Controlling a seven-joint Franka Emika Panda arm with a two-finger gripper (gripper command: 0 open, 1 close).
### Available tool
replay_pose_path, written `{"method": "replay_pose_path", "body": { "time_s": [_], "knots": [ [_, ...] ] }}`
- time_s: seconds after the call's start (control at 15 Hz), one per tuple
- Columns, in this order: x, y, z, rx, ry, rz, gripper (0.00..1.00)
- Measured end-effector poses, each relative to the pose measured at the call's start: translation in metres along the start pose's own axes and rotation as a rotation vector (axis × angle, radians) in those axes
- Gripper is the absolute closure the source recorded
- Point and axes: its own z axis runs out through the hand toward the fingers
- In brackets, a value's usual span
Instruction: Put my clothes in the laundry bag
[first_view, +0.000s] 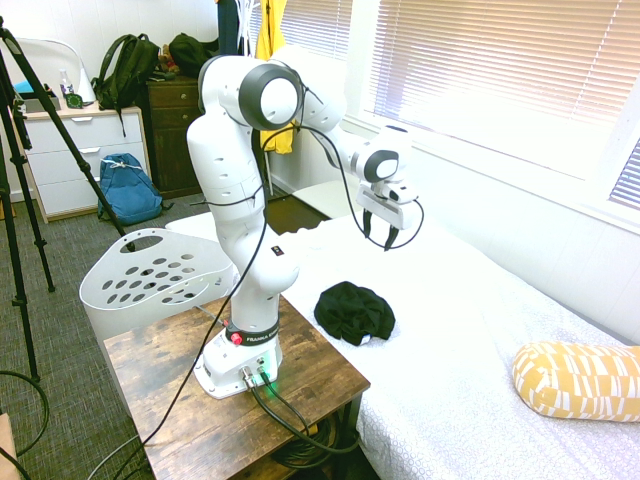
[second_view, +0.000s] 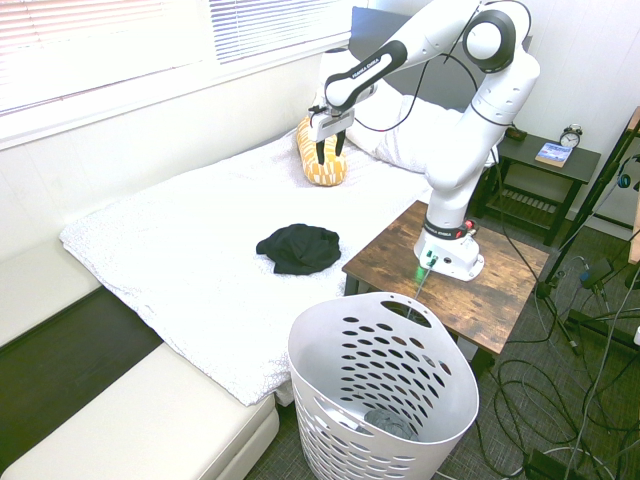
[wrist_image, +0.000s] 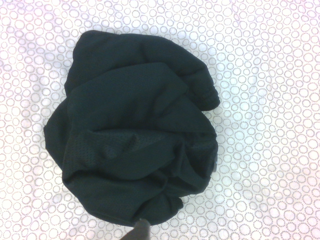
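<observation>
Gripper (first_view: 377, 238) released, hanging above the bed (first_view: 470, 330), nothing in it.

The clothes (first_view: 355, 312), a crumpled black bundle, lie on the white circle-patterned bedcover near the edge beside the wooden table (first_view: 170, 390). The gripper points down, well above them. The laundry bag (second_view: 385, 395) stands on the floor by the table's far side, apart from the bundle.

White rounded arm (first_view: 240, 190), black joint caps, black cable, dark fingers.
</observation>
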Motion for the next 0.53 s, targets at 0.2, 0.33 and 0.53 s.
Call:
{"method": "replay_pose_path", "body": {
  "time_s": [0.2, 0.33, 0.53],
  "knots": [
    [0.001, -0.004, 0.000, 0.006, 0.011, -0.008, 0.00],
    [0.000, -0.019, -0.003, 0.030, 0.041, -0.037, 0.00],
    [0.003, -0.055, 0.013, 0.065, 0.062, -0.083, 0.00]
  ]
}}
